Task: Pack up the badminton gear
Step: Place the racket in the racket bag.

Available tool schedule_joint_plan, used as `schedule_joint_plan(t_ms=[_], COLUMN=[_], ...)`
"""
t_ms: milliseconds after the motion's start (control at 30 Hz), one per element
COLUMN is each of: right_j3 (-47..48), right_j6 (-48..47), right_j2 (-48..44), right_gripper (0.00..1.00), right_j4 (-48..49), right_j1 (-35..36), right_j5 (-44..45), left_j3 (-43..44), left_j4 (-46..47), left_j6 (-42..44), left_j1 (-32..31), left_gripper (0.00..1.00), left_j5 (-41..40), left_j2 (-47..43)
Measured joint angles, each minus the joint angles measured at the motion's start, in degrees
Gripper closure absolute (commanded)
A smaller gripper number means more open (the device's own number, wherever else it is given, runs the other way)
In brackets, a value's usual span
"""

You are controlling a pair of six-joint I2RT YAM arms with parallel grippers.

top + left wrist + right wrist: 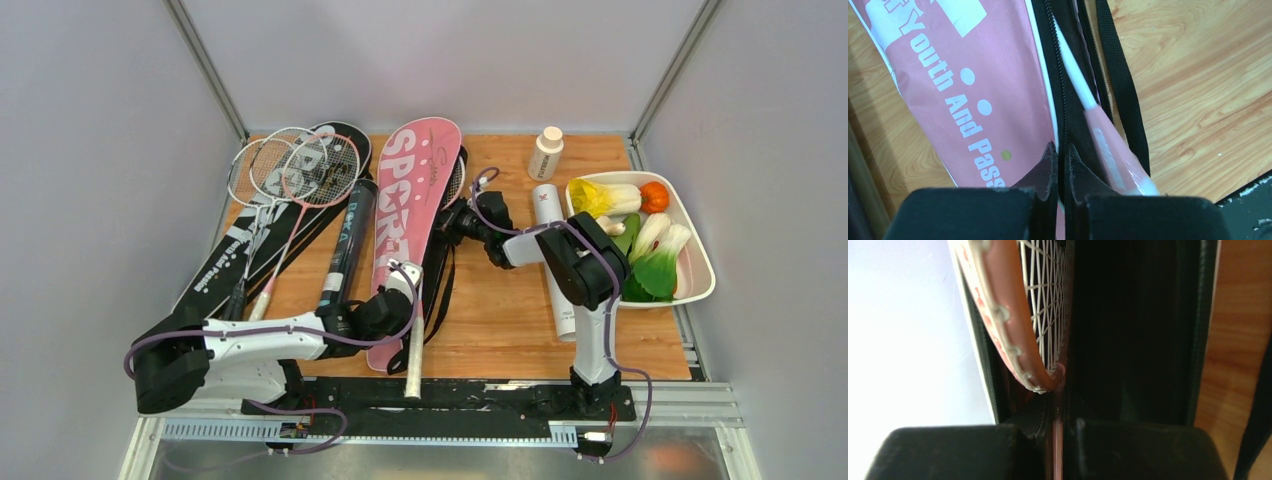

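Observation:
A pink "SPORT" bag [412, 190] lies in the middle of the table with a pink racket [455, 182] partly inside it. The racket's white handle [414, 372] sticks out toward the near edge. My left gripper [400, 282] is shut on the bag's black zipper edge [1062, 100], beside the racket's pink shaft [1108, 150]. My right gripper [462, 222] is shut on the thin pink shaft just below the strung racket head [1020, 315], inside the bag's dark opening [1133, 340]. Other rackets [295, 165] lie on a black bag [235, 260] at the left.
A long black tube [346, 245] lies between the two bags and a white tube [555, 260] lies right of the pink bag. A small white bottle [545, 153] stands at the back. A white tray [698, 262] of toy vegetables sits at the right edge.

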Motion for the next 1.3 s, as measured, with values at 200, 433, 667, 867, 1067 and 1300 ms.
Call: schedule_joint_plan(t_ms=[200, 433, 667, 867, 1067, 1300], right_j3=[7.41, 10.99, 10.78, 1.31, -11.32, -20.52], right_j6=[-1.51, -5.49, -15.21, -24.63, -29.14, -29.38], right_j2=[3.87, 4.72, -0.52, -14.27, -26.47, -33.79], right_gripper=[0.91, 0.53, 0.34, 0.37, 0.38, 0.44], right_j4=[-5.25, -11.45, -27.28, -34.77, -37.88, -38.80], right_j1=[-0.79, -0.94, -1.55, -1.42, 4.22, 9.64], right_j5=[1.18, 2.99, 0.17, -3.67, -4.63, -2.38], left_j3=[-1.20, -1.51, -0.63, -0.55, -0.11, 0.57], left_j4=[1.05, 2.71, 2.75, 3.58, 3.78, 4.00], left_j6=[-0.50, -2.10, -3.21, -3.63, -4.42, -4.48], left_j1=[-0.24, -0.26, -0.31, -0.33, -0.35, -0.35], left_gripper=[1.00, 1.00, 1.00, 1.00, 1.00, 1.00], left_j5=[0.68, 1.27, 1.18, 1.18, 1.46, 1.77], left_j2=[-1.53, -1.53, 0.57, 1.25, 1.84, 2.78])
